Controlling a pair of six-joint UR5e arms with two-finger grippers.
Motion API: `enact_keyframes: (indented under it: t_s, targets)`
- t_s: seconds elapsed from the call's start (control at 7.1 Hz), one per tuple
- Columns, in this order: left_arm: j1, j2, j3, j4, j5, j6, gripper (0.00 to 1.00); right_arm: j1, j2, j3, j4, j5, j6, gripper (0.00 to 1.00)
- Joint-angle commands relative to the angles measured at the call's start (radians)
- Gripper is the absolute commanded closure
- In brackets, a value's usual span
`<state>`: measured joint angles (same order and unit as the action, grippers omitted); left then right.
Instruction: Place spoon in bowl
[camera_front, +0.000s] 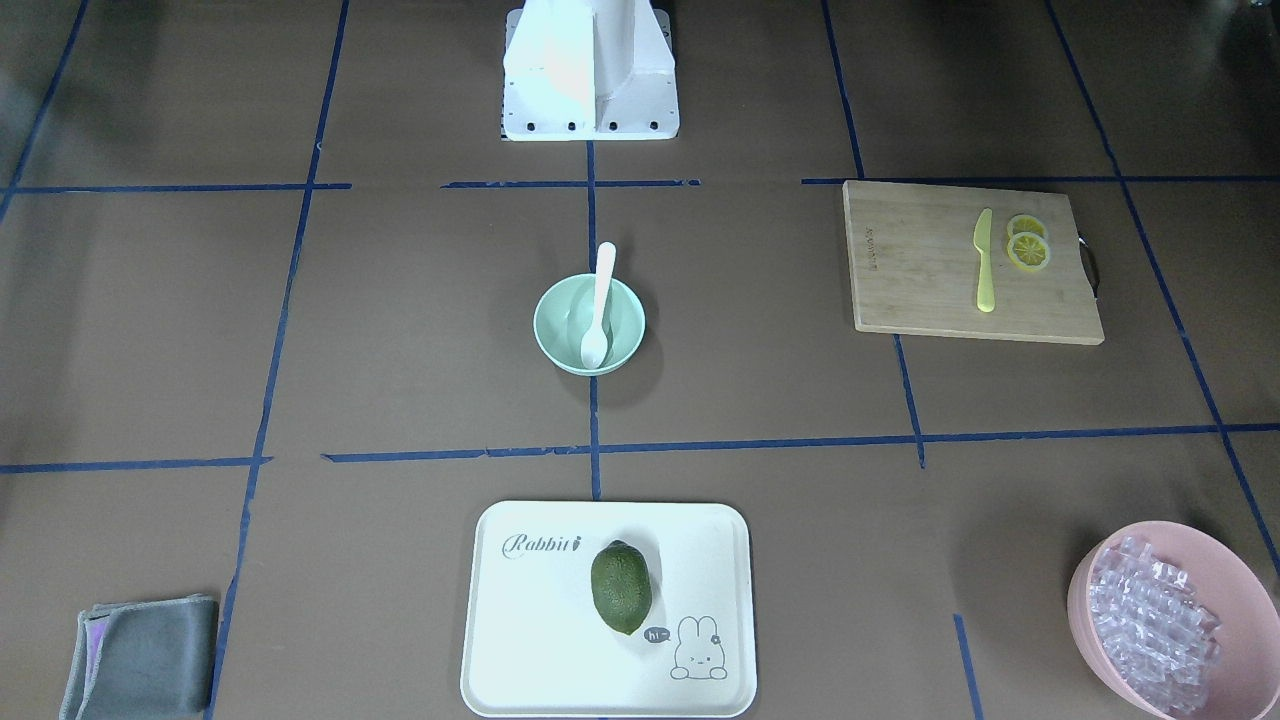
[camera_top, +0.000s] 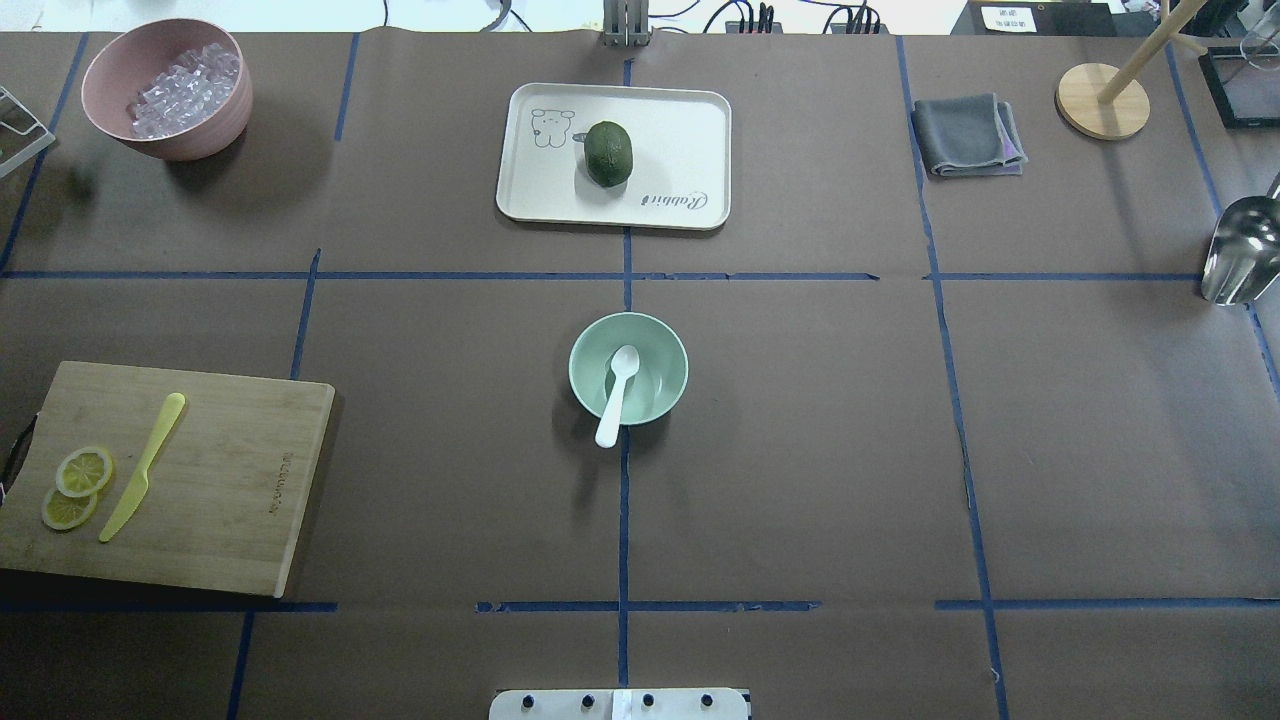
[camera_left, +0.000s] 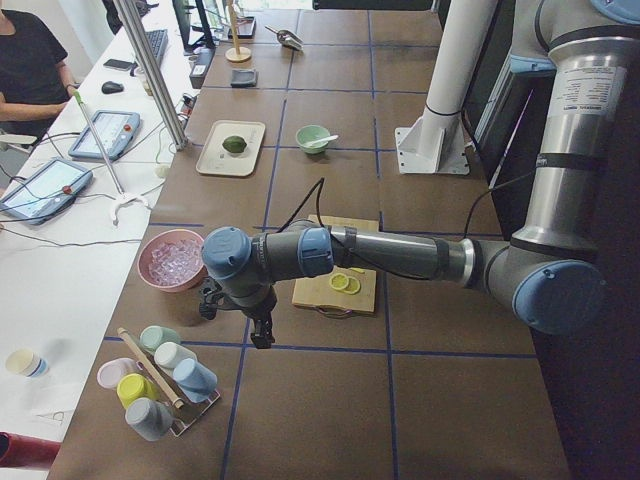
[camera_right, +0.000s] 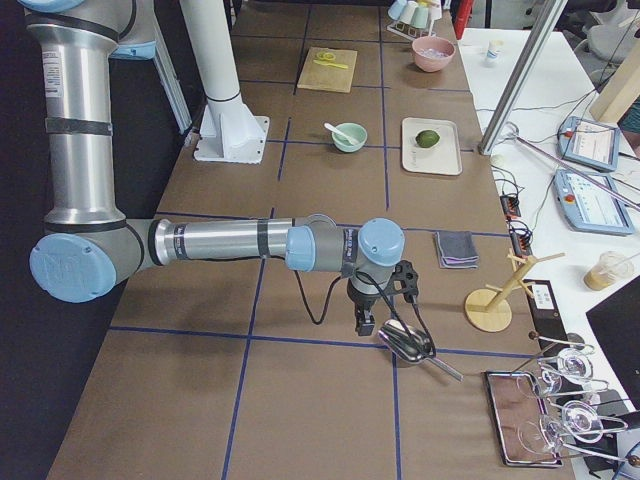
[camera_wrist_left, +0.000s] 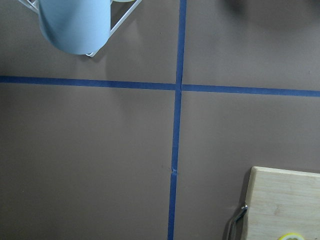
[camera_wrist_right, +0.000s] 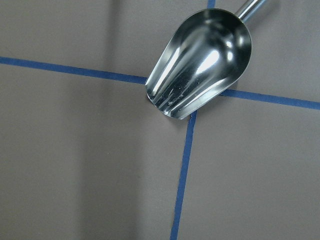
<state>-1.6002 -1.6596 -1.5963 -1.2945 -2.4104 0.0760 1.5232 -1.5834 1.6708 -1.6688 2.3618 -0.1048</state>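
The white spoon (camera_front: 600, 300) lies in the mint-green bowl (camera_front: 627, 318) at the table's centre. Its scoop rests inside and its handle leans over the rim toward the robot. The spoon (camera_top: 617, 393) and the bowl (camera_top: 661, 371) show the same way in the overhead view. No gripper is near them. My left gripper (camera_left: 262, 335) hangs over the table's left end near the cup rack. My right gripper (camera_right: 366, 325) hangs over the right end beside a metal scoop. Both show only in the side views, and both are open.
A bamboo cutting board (camera_top: 230, 470) holds a yellow knife (camera_top: 143, 466) and lemon slices (camera_top: 76, 485). A pink bowl of clear cubes (camera_top: 167, 88), a white tray (camera_top: 680, 140) with a green fruit (camera_top: 607, 153), a grey cloth (camera_top: 966, 135) and a metal scoop (camera_wrist_right: 202, 62) sit around the edges.
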Motion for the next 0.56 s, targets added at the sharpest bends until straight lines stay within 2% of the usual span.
enact_keyframes:
  t_s: [0.0, 0.42]
  targets:
    - [0.003, 0.040, -0.063, 0.004, -0.002, -0.021, 0.00, 0.000, 0.000, 0.003, 0.003, 0.004, 0.042, 0.01]
    - [0.013, 0.070, -0.080, -0.014, -0.001, -0.056, 0.00, -0.002, -0.001, -0.006, 0.004, 0.024, 0.042, 0.01]
